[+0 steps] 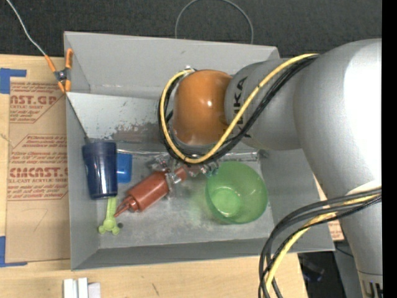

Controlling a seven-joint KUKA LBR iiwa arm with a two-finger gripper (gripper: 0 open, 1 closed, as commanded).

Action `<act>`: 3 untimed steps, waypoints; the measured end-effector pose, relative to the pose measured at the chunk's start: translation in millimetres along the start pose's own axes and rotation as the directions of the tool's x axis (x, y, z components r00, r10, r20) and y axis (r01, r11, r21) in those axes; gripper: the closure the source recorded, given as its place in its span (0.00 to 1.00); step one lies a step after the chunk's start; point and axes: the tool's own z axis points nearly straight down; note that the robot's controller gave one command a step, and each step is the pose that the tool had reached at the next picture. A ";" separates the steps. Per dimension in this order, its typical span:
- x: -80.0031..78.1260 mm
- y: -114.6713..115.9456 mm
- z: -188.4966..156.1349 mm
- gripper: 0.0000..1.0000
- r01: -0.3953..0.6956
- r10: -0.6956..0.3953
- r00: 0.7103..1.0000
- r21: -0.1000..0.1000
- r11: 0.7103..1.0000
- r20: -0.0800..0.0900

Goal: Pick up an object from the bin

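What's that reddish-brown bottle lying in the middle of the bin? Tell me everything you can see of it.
The reddish-brown squeeze bottle looks like smooth, slightly glossy plastic, with a rounded body narrowing to a pointed nozzle. It lies on its side, slantwise, on the floor of the bin. The nozzle points to the lower left, where its tip meets a small yellow-green toy. Its wide end lies toward the upper right, close under the robot's tool, which seems to touch it there.

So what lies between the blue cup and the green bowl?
In the camera view, a small blue piece and a reddish-brown squeeze bottle lying tilted, the gripper at its wider end.
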 end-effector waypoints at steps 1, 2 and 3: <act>0.2 0.4 -13.9 1.00 0.000 0.000 1.000 0.000 1.000 0.000; -1.1 0.0 -24.6 1.00 0.000 0.000 1.000 0.002 1.000 0.003; -1.5 -0.1 -31.8 1.00 0.000 0.000 1.000 0.003 1.000 0.005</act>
